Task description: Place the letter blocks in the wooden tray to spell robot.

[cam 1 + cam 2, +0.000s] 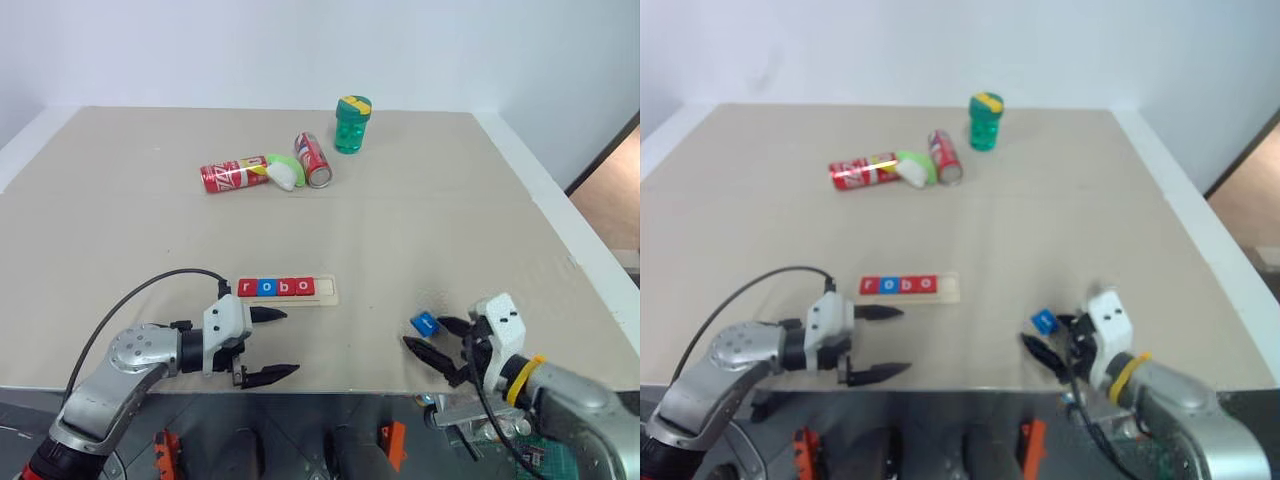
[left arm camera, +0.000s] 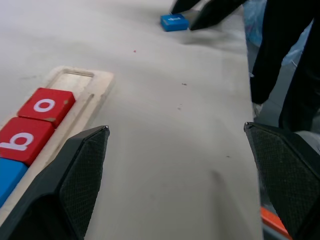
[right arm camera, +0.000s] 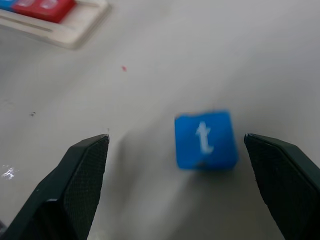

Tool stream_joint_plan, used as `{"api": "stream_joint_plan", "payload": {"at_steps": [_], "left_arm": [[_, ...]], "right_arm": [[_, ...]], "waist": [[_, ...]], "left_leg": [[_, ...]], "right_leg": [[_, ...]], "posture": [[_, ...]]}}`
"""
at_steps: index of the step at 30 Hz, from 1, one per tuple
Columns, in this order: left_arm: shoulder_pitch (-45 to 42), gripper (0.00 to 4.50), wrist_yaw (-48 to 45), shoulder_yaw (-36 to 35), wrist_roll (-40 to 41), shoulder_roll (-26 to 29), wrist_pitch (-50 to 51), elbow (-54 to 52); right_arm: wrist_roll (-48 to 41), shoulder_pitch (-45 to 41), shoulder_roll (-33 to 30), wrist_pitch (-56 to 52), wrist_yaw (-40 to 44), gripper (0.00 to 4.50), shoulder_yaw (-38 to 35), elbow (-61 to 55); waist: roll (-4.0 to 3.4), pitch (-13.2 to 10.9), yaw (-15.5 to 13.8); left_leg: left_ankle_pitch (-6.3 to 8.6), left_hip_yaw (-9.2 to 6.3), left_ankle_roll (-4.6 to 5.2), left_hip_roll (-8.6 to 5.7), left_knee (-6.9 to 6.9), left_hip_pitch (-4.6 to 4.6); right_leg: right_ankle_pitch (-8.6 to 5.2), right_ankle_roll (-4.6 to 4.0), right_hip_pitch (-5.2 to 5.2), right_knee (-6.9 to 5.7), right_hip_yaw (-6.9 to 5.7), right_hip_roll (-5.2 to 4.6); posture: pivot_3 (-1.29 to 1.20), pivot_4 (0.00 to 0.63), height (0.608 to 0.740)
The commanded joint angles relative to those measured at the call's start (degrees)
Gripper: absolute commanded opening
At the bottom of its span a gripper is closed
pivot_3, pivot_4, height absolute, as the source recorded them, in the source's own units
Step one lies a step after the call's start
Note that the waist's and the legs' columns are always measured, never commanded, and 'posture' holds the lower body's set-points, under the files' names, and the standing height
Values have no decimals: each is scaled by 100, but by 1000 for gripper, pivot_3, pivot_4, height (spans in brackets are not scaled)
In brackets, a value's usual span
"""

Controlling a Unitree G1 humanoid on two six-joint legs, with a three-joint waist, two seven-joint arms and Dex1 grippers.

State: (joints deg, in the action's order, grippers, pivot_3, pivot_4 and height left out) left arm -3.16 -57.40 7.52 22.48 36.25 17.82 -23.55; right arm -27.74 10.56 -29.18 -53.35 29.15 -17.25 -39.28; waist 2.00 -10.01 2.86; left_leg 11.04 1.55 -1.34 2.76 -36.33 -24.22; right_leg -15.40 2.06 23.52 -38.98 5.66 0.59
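The wide beige counter (image 1: 420, 230) carries all items. The left jaws (image 1: 278, 345) hang over its near edge, spread wide and holding nothing, with the tips directed toward the right jaws. The right jaws (image 1: 437, 340) sit near the same edge, also spread wide and holding nothing.

The long, narrow, pale wooden tray (image 1: 327, 291) lies just beyond the upper tip of the left jaws. Four small flat square letter tiles (image 1: 276, 288) sit in its groove in a row: red "r", blue "o", red "b", red "o". The slot at the end of the tray nearest the right jaws is unfilled.

Two red cylindrical soda cans (image 1: 232, 175) lie on their sides well beyond both jaws, with a white and green rounded object (image 1: 284, 171) between them. A translucent green cup with a yellow and green lid (image 1: 352, 125) stands upright just beyond the cans.

The fifth tile, a small blue square block marked with a white "t" (image 3: 205, 139), lies flat on the counter between the tips of the right jaws, closer to one tip and touching neither, well apart from the tray.
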Motion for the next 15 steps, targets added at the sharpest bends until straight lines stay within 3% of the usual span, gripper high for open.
{"api": "stream_joint_plan", "payload": {"at_steps": [1, 4, 8, 12, 14, 15], "left_arm": [[-107, 4500, 8, -12, 12, -69, -195, -60], [-156, 4500, 16, 34, -21, -103, -204, -50], [-174, 4500, 41, 58, -31, -99, -209, -49], [-146, 4500, 87, 69, -72, -80, -222, -56], [-139, 4500, 124, 59, -94, -93, -211, -62], [-143, 4500, 137, 58, -107, -102, -206, -59]], "right_arm": [[242, 22, 113, 218, -416, 4473, 229, -219], [455, 90, 347, 399, -772, 4473, 450, -144], [642, 125, 603, 551, -1118, 3316, 690, -180], [823, 318, 803, 640, -1389, 1864, 1043, -300], [985, 325, 909, 716, -1581, 1288, 1245, -379], [1054, 268, 967, 725, -1673, 1207, 1346, -406]], "waist": [[1, 1, -1], [11, 7, -5], [13, 9, 1], [15, 11, 0], [15, 12, 1], [16, 12, 6]], "left_leg": [[0, 0, 0, -1, -2, 0], [0, 3, 1, -5, -6, 1], [0, 1, 1, -1, -6, 5], [0, 1, 0, 1, -3, 6], [0, 1, 0, 5, 0, 6], [0, 1, 0, 7, 1, 6]], "right_leg": [[1, 2, -2, 1, 1, -3], [1, 2, -4, 1, 0, -7], [5, -5, -5, 1, -2, 1], [2, -12, -5, 0, -10, 8], [-1, -17, -4, 0, -12, 12], [-2, -19, -4, 0, -14, 14]], "posture": [[0, 150, 740], [0, 150, 740], [0, 150, 740], [0, 150, 740], [0, 150, 740], [0, 150, 740]]}}
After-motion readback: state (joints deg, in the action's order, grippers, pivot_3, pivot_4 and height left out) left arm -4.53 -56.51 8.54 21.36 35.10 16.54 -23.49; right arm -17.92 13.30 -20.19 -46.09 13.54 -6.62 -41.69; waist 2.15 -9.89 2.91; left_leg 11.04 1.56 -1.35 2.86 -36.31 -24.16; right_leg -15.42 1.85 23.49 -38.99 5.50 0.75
